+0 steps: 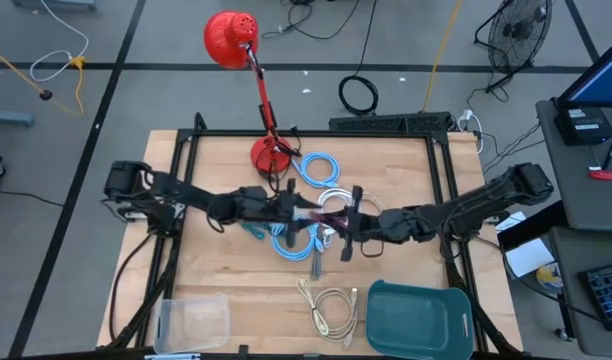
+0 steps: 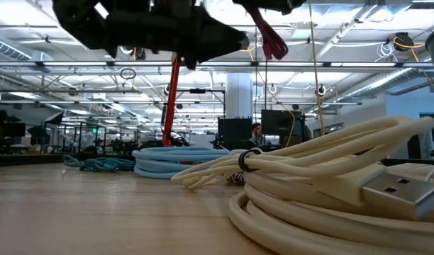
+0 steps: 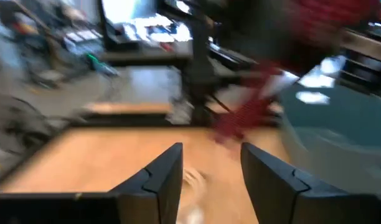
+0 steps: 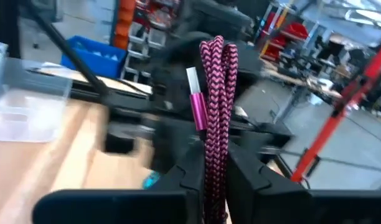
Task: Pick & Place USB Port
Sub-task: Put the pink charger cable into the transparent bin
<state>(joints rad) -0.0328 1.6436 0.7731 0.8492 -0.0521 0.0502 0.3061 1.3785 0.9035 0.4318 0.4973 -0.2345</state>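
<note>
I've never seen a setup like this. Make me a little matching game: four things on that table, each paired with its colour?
Things:
1. desk lamp
2. bin
3. braided cable held in the right end effector
4. coiled cable near the table's front edge

Colours:
A. cream
B. teal
C. red
D. magenta and black

Pairs: 1-C, 2-B, 3-D, 4-A

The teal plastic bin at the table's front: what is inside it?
In the high view the teal plastic bin shows only its bare floor, no cable. The strip under its near wall is hidden.
</note>
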